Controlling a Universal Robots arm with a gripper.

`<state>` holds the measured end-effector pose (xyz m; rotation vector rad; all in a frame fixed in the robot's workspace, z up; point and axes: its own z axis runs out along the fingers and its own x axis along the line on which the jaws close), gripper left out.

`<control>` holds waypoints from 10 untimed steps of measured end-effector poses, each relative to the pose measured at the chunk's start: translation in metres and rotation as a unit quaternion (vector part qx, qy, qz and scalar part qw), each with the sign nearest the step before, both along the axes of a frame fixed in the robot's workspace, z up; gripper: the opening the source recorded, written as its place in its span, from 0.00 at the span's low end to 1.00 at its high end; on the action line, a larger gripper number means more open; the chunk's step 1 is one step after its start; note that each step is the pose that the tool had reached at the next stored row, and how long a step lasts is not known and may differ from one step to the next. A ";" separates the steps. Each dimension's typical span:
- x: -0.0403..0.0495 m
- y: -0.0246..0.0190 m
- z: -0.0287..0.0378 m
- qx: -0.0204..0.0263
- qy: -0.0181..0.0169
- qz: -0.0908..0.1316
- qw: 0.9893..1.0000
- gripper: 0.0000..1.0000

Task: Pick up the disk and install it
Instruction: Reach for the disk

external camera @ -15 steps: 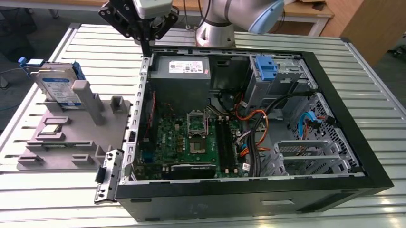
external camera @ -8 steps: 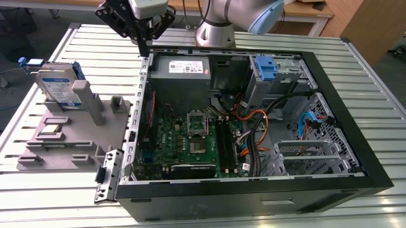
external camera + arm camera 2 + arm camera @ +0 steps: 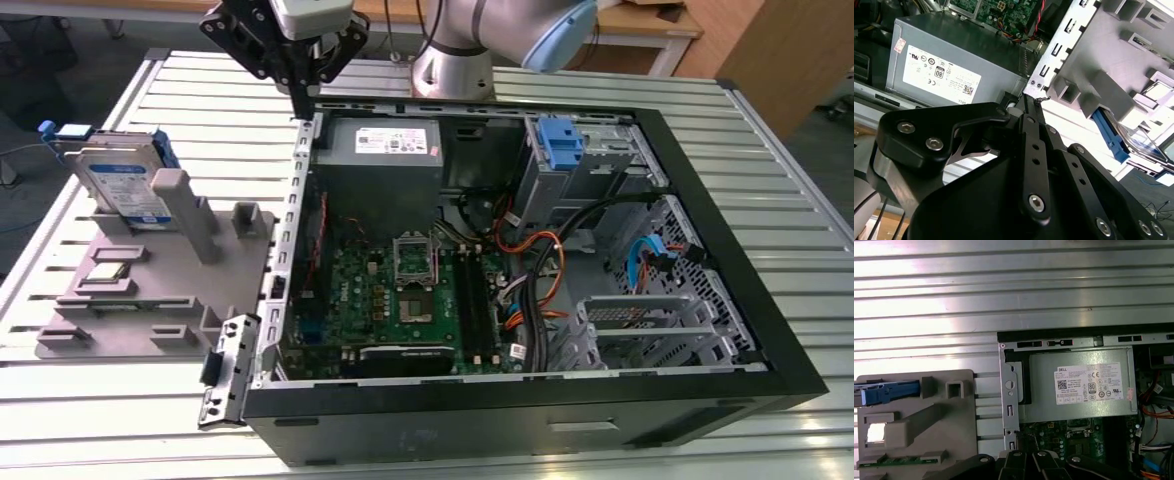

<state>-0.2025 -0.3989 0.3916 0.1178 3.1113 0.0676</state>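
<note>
Approach is the step in hand, as I judge it: the disk is not yet picked up. It stands on edge in the grey holder on the slatted table, outside the open computer case, at about nine o'clock from the case's middle in the exterior view.

The gripper hangs close above the case's corner at about eleven o'clock, beside the power supply. Its fingers are pressed together with nothing between them. From the gripper, the disk lies toward eight o'clock, well apart.

Taking the disk would call, in my judgement, for the fingers to part and the wrist to line up with the disk's upright faces, clear of the holder's posts. A blue bracket sits in the drive bay at about one o'clock.
</note>
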 end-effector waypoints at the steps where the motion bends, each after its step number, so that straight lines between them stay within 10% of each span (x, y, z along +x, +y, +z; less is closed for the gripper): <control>1: 0.0000 0.0000 0.0000 0.000 0.000 0.000 1.000 0.10; 10: -0.0112 0.0000 -0.0008 0.000 0.000 0.000 1.000 0.10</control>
